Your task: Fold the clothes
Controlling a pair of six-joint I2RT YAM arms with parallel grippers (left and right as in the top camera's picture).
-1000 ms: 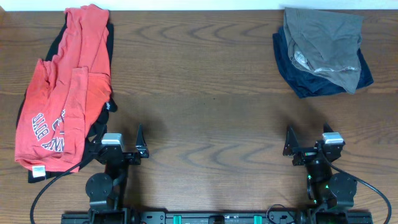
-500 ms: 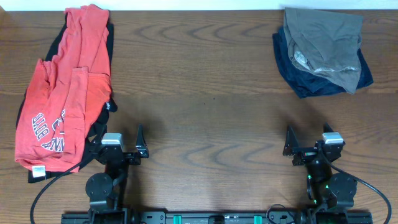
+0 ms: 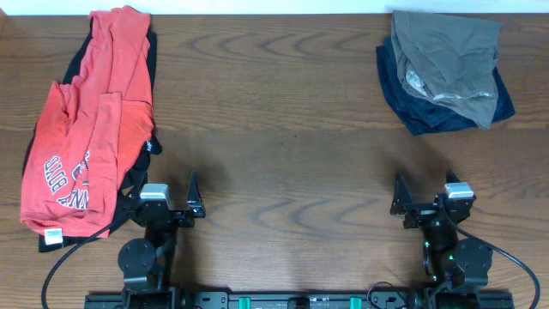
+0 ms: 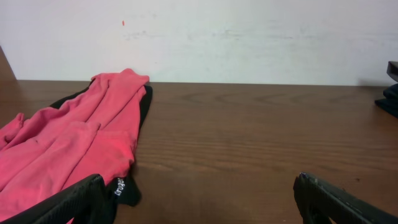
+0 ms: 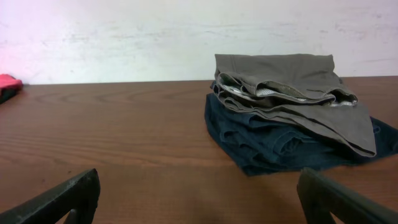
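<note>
An orange-red T-shirt (image 3: 90, 129) with white-and-navy lettering lies crumpled at the table's left side, on top of a black top (image 3: 141, 167) whose edges stick out beneath it. Both show in the left wrist view, the T-shirt (image 4: 74, 143) and the black top (image 4: 127, 190) with small white lettering. My left gripper (image 3: 163, 202) is open and empty near the front edge, just right of the shirts (image 4: 199, 202). My right gripper (image 3: 425, 199) is open and empty at the front right (image 5: 199, 196).
A folded grey-brown garment (image 3: 446, 56) lies on a folded navy garment (image 3: 429, 107) at the back right; the right wrist view shows the grey one (image 5: 286, 84) over the navy one (image 5: 280, 140). A white wall stands behind the wooden table (image 3: 283, 129).
</note>
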